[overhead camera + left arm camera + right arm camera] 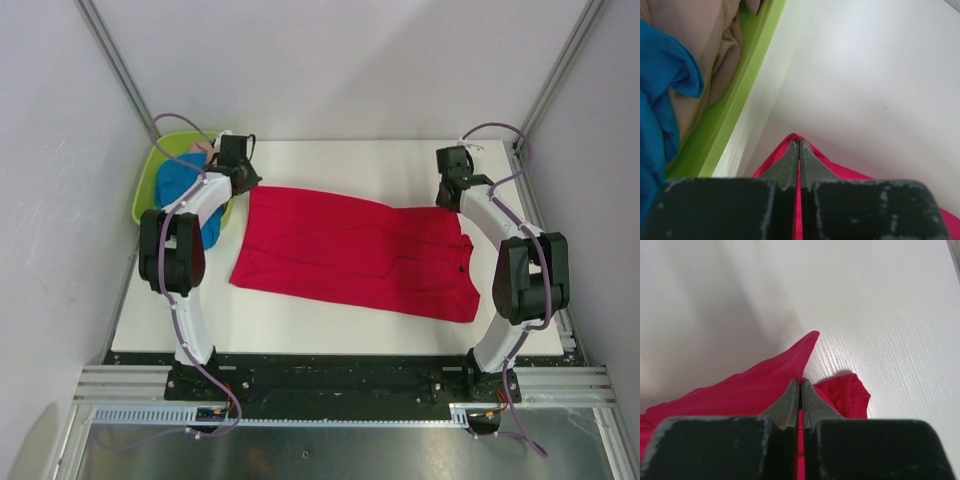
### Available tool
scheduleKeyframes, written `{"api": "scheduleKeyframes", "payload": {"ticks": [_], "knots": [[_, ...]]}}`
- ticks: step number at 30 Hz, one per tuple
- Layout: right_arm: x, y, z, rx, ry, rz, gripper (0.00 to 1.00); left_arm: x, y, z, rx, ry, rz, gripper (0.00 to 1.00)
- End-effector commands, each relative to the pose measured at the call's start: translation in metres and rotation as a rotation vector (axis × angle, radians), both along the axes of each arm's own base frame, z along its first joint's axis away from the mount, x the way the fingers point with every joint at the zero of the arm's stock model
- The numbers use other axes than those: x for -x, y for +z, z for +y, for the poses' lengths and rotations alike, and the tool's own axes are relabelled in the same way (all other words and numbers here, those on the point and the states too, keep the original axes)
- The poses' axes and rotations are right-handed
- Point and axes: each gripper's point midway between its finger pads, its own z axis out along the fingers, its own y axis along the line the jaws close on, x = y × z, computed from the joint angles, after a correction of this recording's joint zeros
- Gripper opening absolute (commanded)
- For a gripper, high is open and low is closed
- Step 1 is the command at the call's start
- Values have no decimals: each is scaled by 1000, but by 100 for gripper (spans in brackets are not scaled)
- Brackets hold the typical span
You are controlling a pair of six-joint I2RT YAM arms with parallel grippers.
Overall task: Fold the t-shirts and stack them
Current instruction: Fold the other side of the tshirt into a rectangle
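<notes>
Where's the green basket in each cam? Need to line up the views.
Top external: lime-green basket at the far left, beside the table's far-left corner.
Left wrist: its rim runs diagonally across the upper left, with blue cloth and pale pink cloth inside.
Right wrist: not in view.
Shared landmark: red t-shirt, seen in all three.

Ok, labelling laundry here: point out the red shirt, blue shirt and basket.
red shirt (350, 250): top view, mid cloth
blue shirt (175, 183): top view, bunched fold
basket (145, 195): top view, left rim
</notes>
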Motion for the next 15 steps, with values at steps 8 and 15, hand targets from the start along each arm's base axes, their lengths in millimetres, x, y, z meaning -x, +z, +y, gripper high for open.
{"api": "scheduleKeyframes", "payload": {"ticks": [8,15], "knots": [[-33,27,-5,50,18,-92,0,5,3,16,-10,30,-16,0],[-35,24,-3,64,18,-83,0,11,6,17,-7,17,-14,0]]}}
